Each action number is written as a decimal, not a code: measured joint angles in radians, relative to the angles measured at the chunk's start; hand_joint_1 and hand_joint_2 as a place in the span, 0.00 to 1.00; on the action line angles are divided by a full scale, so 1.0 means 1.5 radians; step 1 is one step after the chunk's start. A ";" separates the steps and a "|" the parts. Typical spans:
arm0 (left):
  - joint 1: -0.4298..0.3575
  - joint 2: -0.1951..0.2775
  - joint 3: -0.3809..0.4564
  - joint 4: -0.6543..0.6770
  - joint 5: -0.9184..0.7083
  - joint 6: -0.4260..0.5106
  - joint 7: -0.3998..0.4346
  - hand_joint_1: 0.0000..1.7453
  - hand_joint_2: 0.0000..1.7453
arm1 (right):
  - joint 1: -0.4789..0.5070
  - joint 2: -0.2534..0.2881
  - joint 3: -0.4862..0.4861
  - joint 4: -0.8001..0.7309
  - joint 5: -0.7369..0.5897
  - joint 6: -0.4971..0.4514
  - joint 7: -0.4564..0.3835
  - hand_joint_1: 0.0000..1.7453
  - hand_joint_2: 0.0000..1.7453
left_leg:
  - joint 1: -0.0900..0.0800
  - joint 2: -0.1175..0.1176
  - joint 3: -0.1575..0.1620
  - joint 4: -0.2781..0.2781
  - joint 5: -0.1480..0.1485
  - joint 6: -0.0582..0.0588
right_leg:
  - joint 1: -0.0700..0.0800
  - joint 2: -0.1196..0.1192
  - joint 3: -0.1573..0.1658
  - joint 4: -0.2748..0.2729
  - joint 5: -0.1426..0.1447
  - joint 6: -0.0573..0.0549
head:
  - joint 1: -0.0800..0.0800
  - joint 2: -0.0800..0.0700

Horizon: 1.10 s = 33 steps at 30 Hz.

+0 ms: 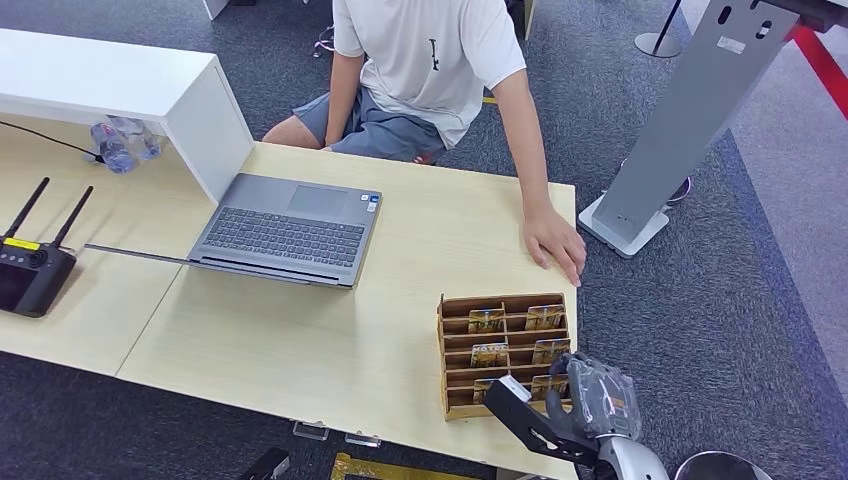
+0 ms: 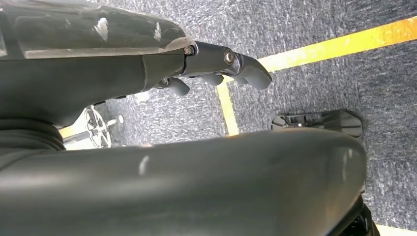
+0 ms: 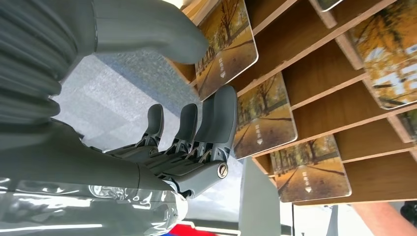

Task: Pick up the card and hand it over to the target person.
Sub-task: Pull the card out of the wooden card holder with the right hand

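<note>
My right hand (image 1: 585,405), lower right of frame, at wooden rack (image 1: 455,350): thumb & fingers (image 3: 216,123) bracket a card (image 3: 226,46), pinch unconfirmed. Left hand (image 2: 216,64) fingers curled, empty.

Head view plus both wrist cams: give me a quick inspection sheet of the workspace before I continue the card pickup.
Surface: light wooden table, joined to a second desk on the left.
Job's things: wooden card rack near the table's front right corner, cards standing in its slots; none lifted out yet.
Clutter: open laptop, black antenna device, water bottles under a white shelf.
Hands: right hand at the rack, thumb and fingers either side of the nearest card, grip not confirmed; left hand hanging over the floor, holding nothing.
Cables: thin black cable on the left desk.
Surroundings: seated person, hand resting on the table edge; grey stand; carpet.
</note>
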 joint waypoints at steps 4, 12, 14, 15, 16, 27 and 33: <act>0.000 0.000 0.000 0.000 0.000 0.000 -0.001 0.00 0.00 | -0.002 0.000 0.003 0.005 -0.004 -0.006 -0.002 0.53 1.00 | 0.000 0.000 0.000 0.001 0.000 0.000 | 0.000 -0.001 0.000 0.000 -0.001 0.000 | 0.000 0.000; 0.000 -0.001 0.000 0.000 0.000 0.000 -0.001 0.00 0.00 | -0.003 -0.006 0.000 -0.002 -0.004 -0.009 -0.002 0.46 1.00 | 0.000 0.000 0.000 0.001 0.000 0.000 | 0.000 0.000 0.000 0.001 0.000 0.000 | 0.000 0.000; 0.000 -0.001 0.000 0.000 0.000 0.000 -0.001 0.00 0.00 | -0.003 -0.007 0.000 -0.003 -0.004 -0.009 -0.002 0.46 1.00 | 0.000 0.000 0.000 0.001 0.000 0.000 | 0.000 -0.001 0.000 0.001 -0.001 0.000 | 0.000 0.000; 0.000 -0.001 0.000 0.000 0.000 0.000 -0.001 0.00 0.00 | -0.003 -0.007 0.000 -0.003 -0.004 -0.009 -0.002 0.46 1.00 | 0.000 0.000 0.000 0.001 0.000 0.000 | 0.000 0.000 0.000 0.001 0.000 0.000 | 0.000 0.000; 0.000 -0.001 0.000 0.000 0.000 0.000 -0.001 0.00 0.00 | -0.003 -0.007 0.000 -0.003 -0.004 -0.009 -0.002 0.46 1.00 | 0.000 0.000 -0.001 0.001 0.000 0.000 | 0.000 -0.001 0.000 0.001 -0.001 0.000 | 0.000 0.000; 0.000 0.000 -0.001 0.000 0.000 0.000 -0.002 0.00 0.00 | -0.001 -0.009 -0.005 -0.007 -0.006 -0.013 0.001 0.77 1.00 | 0.000 -0.001 -0.001 0.001 0.000 0.000 | 0.000 -0.001 0.000 0.001 -0.001 0.000 | 0.000 0.000; 0.000 0.001 -0.001 0.000 0.000 0.000 -0.002 0.00 0.00 | 0.002 -0.015 -0.014 -0.018 -0.008 -0.018 0.006 0.84 1.00 | 0.000 -0.001 -0.001 0.001 0.000 0.000 | 0.000 -0.001 0.000 0.001 -0.001 0.000 | 0.000 0.000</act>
